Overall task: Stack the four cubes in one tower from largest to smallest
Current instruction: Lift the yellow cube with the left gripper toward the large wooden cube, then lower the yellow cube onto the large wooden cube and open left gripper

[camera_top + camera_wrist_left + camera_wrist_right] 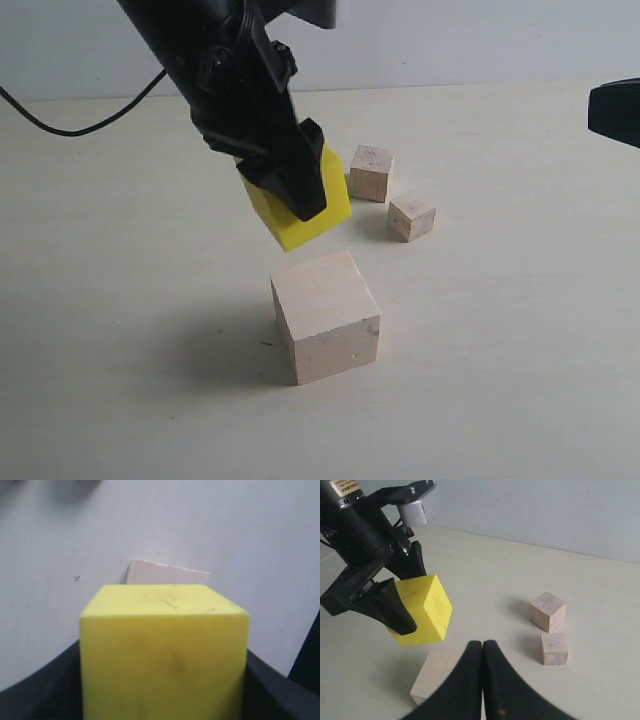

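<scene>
Between the black fingers [300, 185] of the left hand [298, 195], the yellow cube [335, 198] was clamped on two opposite faces and held in the air, clear of the tabletop [120, 300]. The cube sat tilted in that grasp, with one corner pointing down. In the left wrist view its yellow face filled the lower middle of the frame, with dark finger material at either side.

Just beneath the hand, the pale whitish cube [325, 315], the largest of the four, stood flat on the tabletop with its top face bare. The yellow cube's low corner hung above the rear part of that top face and was not touching it. A small x-shaped mark [76, 579] showed on the tabletop close beside the pale cube.

Beyond the hand, toward the right arm's side, the larger tan cube [371, 172] and the smaller tan cube [412, 216] rested on the tabletop. They were near each other but apart, each lying singly, the smaller one the closer of the pair to the pale cube.

Well away from the left hand, the right hand [482, 645] hovered above the tabletop with its two fingers pressed together and grasping nothing. Behind the left arm a black cable [60, 125] hung in a sagging loop in the air.
</scene>
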You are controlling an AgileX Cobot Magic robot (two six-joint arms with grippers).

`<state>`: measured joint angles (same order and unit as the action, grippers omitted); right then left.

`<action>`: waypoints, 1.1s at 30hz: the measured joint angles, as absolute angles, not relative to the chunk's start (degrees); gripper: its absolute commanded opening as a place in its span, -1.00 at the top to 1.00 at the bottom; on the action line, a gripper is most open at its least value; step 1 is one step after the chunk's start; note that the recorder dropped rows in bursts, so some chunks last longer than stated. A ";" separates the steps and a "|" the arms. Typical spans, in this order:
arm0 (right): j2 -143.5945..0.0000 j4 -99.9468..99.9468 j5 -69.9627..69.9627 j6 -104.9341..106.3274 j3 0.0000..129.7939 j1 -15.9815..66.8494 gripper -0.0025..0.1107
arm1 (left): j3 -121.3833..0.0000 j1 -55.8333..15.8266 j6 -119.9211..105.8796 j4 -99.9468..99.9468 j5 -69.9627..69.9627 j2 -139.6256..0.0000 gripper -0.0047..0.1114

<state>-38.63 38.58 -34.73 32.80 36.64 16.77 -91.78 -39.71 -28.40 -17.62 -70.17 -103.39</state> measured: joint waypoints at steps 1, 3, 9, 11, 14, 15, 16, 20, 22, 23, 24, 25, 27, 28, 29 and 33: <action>-38.63 38.58 -34.73 32.80 36.64 16.77 0.96 | -91.78 -40.30 -29.26 -17.62 -70.17 -103.67 0.92; -38.63 38.58 -34.73 32.80 36.64 16.77 0.96 | -91.78 -41.20 -30.51 -17.51 -70.17 -104.46 0.92; -38.63 38.58 -34.73 32.80 36.64 16.77 0.96 | -91.78 -41.78 -31.72 -17.61 -70.17 -107.85 0.92; -38.63 38.58 -34.84 32.80 36.64 16.77 0.96 | -91.78 -41.78 -32.11 -17.47 -70.17 -108.90 0.92; -38.63 38.58 -34.84 32.80 36.64 16.77 0.96 | -91.69 -41.82 -32.74 -17.24 -70.17 -110.18 0.92; -38.63 38.58 -34.84 32.80 36.64 16.77 0.96 | -91.69 -41.82 -32.96 -17.24 -70.17 -110.50 0.92; -38.63 38.58 -34.84 32.80 36.64 16.77 0.96 | -91.69 -41.82 -33.24 -17.24 -70.17 -110.79 0.92; -38.63 38.58 -34.84 32.80 36.64 16.77 0.96 | -91.69 -41.82 -33.60 -17.24 -70.17 -112.23 0.92; -38.63 38.58 -34.84 32.80 36.64 16.77 0.96 | -91.69 -41.82 -33.82 -17.24 -70.05 -113.19 0.92; -38.63 38.58 -34.84 32.80 36.64 16.77 0.96 | -91.69 -41.82 -34.08 -17.24 -70.05 -113.51 0.92; -38.63 38.58 -34.84 32.80 36.64 16.77 0.96 | -91.69 -41.82 -34.52 -17.24 -70.05 -113.63 0.92; -38.63 38.58 -34.84 32.80 36.64 16.77 0.96 | -91.69 -41.82 -35.07 -17.35 -70.05 -113.73 0.92; -38.63 38.58 -34.84 32.80 36.64 16.77 0.96 | -91.69 -41.82 -36.07 -17.60 -70.05 -113.77 0.92; -38.63 38.58 -34.84 32.80 36.64 16.77 0.96 | -91.69 -41.82 -36.48 -17.72 -70.05 -113.77 0.92; -38.63 38.58 -34.84 32.80 36.64 16.77 0.96 | -91.69 -41.82 -36.57 -17.85 -70.05 -113.77 0.92; -38.63 38.58 -34.84 32.80 36.64 16.77 0.96 | -91.69 -41.82 -37.20 -18.67 -70.05 -113.77 0.92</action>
